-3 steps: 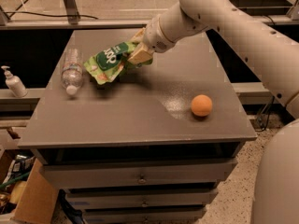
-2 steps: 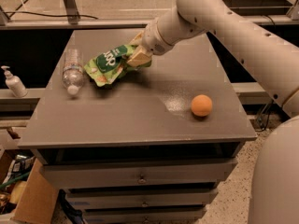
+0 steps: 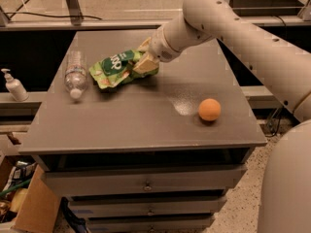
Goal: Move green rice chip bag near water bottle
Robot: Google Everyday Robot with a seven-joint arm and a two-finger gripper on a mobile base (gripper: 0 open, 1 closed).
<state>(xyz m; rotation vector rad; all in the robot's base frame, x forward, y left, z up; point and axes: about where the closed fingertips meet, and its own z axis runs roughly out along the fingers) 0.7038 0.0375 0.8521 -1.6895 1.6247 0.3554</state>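
The green rice chip bag (image 3: 119, 68) is a crinkled bright green pouch with white lettering, on the grey cabinet top (image 3: 141, 115) at the back left. My gripper (image 3: 144, 62) is at the bag's right end and is opening to let it go. The water bottle (image 3: 76, 74) lies on its side just left of the bag, white cap toward the front, a small gap between them. My white arm reaches in from the upper right.
An orange ball (image 3: 209, 109) sits on the top at the right front. A small white pump dispenser (image 3: 13, 85) stands on a ledge to the left. Drawers are below the top, and a cardboard box (image 3: 22, 203) is on the floor at lower left.
The gripper has shifted slightly down. The bottle and ball have not moved.
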